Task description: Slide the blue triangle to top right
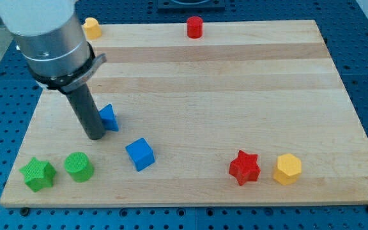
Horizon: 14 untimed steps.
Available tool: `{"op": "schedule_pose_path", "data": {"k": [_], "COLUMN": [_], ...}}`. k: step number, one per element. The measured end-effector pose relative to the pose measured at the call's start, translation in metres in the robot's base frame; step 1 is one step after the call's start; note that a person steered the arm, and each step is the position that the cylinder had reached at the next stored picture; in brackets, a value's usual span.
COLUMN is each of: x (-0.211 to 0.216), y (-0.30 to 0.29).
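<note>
The blue triangle (110, 117) lies on the left part of the wooden board (235, 83), partly hidden behind my rod. My tip (96, 136) rests on the board just left of the triangle and slightly below it, touching or almost touching it. A blue cube (139, 154) sits a little below and to the right of the triangle. The board's top right corner lies far off to the view's right.
A green star (38, 174) and a green cylinder (78, 167) sit at the bottom left. A red star (244, 167) and a yellow hexagon (287, 169) sit at the bottom right. A yellow block (92, 27) and a red cylinder (194, 27) stand on the top edge.
</note>
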<state>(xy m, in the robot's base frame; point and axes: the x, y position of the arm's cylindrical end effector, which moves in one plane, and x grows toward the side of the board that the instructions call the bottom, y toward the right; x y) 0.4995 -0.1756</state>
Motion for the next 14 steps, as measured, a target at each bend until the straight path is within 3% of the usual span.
{"op": "schedule_pose_path", "data": {"k": [1,3,5,8,12,14], "x": [-0.035,-0.073,-0.064,-0.009,-0.053,-0.092], "y": [0.002,0.068,0.153,0.214,0.193,0.216]}}
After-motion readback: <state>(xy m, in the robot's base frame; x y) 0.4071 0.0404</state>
